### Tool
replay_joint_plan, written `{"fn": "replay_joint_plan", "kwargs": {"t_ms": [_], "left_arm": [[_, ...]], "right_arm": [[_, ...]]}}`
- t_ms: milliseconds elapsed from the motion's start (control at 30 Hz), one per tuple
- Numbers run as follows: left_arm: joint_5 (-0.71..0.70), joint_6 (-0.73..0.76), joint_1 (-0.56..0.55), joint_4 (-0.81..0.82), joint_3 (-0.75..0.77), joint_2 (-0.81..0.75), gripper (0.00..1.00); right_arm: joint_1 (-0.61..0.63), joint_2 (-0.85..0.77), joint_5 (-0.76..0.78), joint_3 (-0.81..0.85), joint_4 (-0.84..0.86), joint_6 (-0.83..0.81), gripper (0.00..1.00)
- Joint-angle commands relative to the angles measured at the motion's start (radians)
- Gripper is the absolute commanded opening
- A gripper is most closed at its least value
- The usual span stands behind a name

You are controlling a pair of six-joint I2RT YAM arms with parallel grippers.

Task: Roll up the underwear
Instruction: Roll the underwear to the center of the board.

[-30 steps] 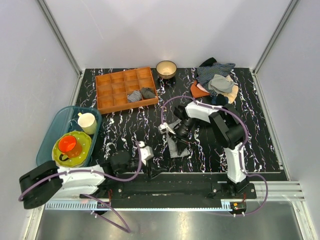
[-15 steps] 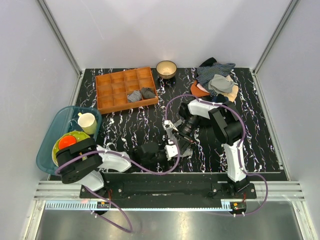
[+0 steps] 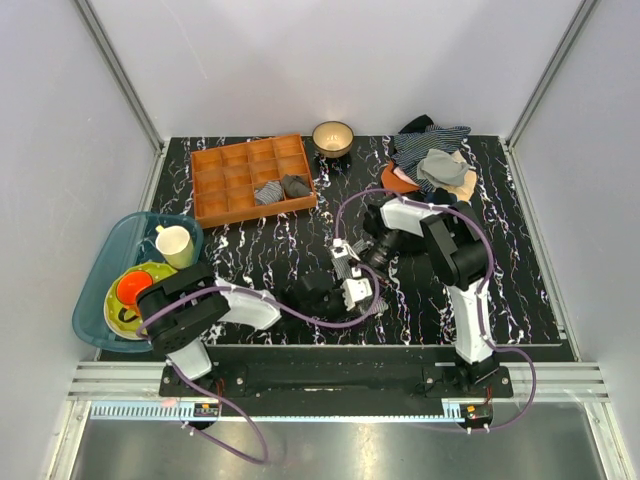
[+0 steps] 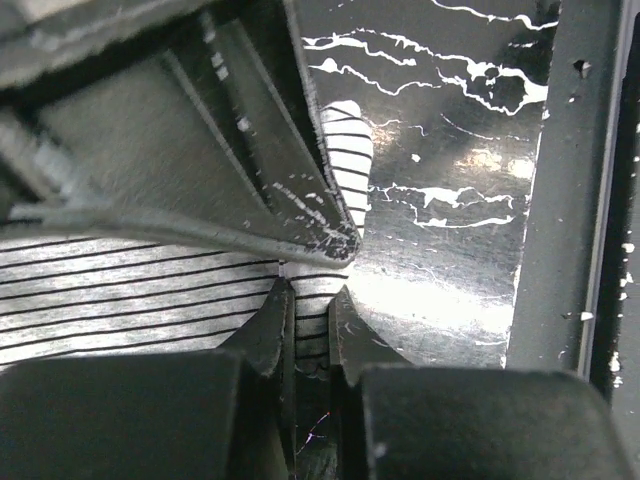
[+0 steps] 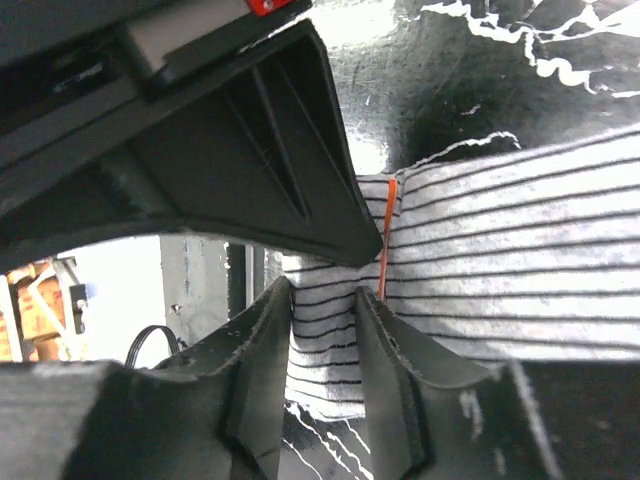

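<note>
Your left tool (image 4: 310, 303) is pinched almost closed on the underwear (image 4: 120, 300) — only a sliver of pinstriped cloth shows between its fingertips (image 4: 272, 325), right at one edge of the garment. Your right tool (image 5: 322, 300) stands partly open astride a raised fold of the same cloth, just beside the orange tag (image 5: 386, 235); whether it is pressing that fold or only straddling it cannot be told. The underwear lies on the black, white-veined tabletop (image 3: 520, 260), toward the front middle. From overhead the two tools meet over it and hide most of it. In the left wrist view a small rounded, folded end of the striped cloth shows past the fingers. Farther back on the left you have an orange divider tray (image 3: 225, 170) with a striped bundle (image 3: 268, 192) and a dark bundle (image 3: 296, 185) in neighbouring front compartments. Just beside the tray's far right corner sits a bowl (image 3: 332, 137). At the far right corner is a heap of clothes (image 3: 435, 160). At the left edge a blue basin (image 3: 110, 258) holds a pale cup (image 3: 175, 245) — and a green plate (image 3: 160, 275) with an orange cup (image 3: 135, 288) on it.
</note>
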Motion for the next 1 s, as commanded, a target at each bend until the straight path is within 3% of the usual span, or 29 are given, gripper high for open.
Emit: {"fn": "replay_joint_plan", "kwargs": {"t_ms": [0,267,367,433,500,633,833,967], "left_arm": [[0.172,-0.112,0.071,-0.038,0.007,0.040,0.00],[0.465,-0.335,0.263,-0.069,0.068,0.170,0.00],[0.545,-0.414,0.326,-0.119,0.117,0.236,0.00],[0.583,-0.473,0.370,-0.150,0.144,0.283,0.00],[0.623,-0.521,0.407,-0.147,0.171,0.329,0.01],[0.649,-0.572,0.435,-0.228,0.243,0.398,0.03],[0.669,-0.595,0.452,-0.320,0.341,0.483,0.04],[0.658,-0.596,0.458,-0.343,0.366,0.492,0.04]], "right_arm": [[-0.062,-0.116,0.000,-0.030,0.085,0.031,0.43],[-0.252,-0.406,-0.009,-0.106,0.212,0.043,0.47],[-0.251,-0.568,0.000,-0.216,0.266,-0.033,0.47],[-0.243,-0.691,-0.017,-0.279,0.283,-0.145,0.53],[-0.194,-0.774,0.003,-0.391,0.367,-0.196,0.61],[-0.019,-0.947,0.203,-0.592,0.609,-0.198,0.70],[0.157,-0.891,0.414,-0.715,0.894,-0.242,0.70],[0.185,-0.848,0.476,-0.752,0.987,-0.257,0.70]]}}
